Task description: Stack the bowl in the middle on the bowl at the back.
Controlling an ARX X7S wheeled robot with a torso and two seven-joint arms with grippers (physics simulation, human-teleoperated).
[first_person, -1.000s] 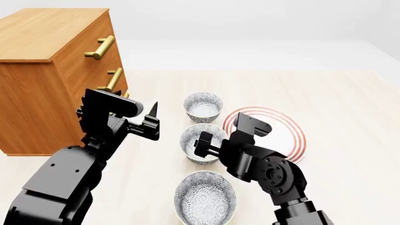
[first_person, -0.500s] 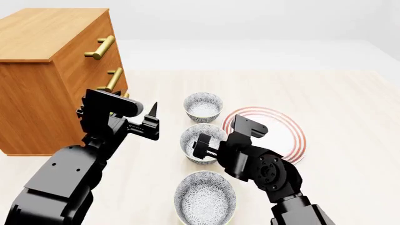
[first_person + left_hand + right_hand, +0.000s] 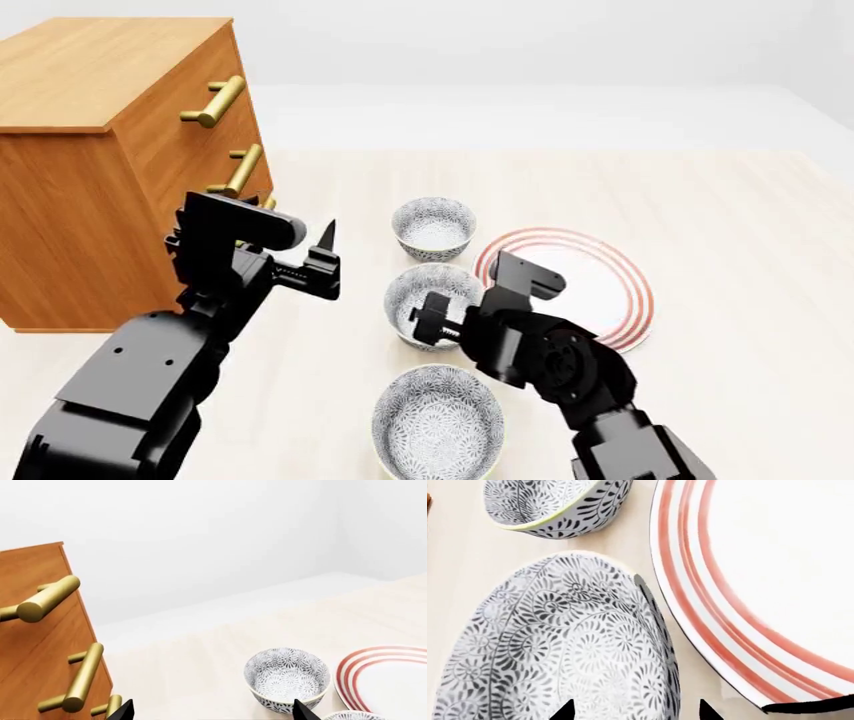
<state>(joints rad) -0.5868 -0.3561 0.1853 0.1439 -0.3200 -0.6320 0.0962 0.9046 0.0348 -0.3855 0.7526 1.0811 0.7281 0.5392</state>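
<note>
Three alike patterned bowls stand in a row. The bowl at the back (image 3: 434, 227) (image 3: 287, 677) (image 3: 554, 504) is empty. The bowl in the middle (image 3: 422, 292) (image 3: 554, 650) is just in front of it. My right gripper (image 3: 433, 313) (image 3: 635, 713) is open and low over the middle bowl's right rim, one fingertip (image 3: 564, 711) over the inside, the other (image 3: 707, 711) outside. My left gripper (image 3: 324, 258) (image 3: 213, 715) hangs open to the left of the bowls, holding nothing.
A third bowl (image 3: 438, 420) sits nearest me. A wide red-ringed plate (image 3: 607, 275) (image 3: 774, 580) lies just right of the middle bowl. A wooden dresser (image 3: 114, 150) (image 3: 33, 645) with brass handles stands at the left, close to my left arm.
My right gripper has shifted slightly left and lower onto the middle bowl's rim. The left arm and the bowls have not moved.
</note>
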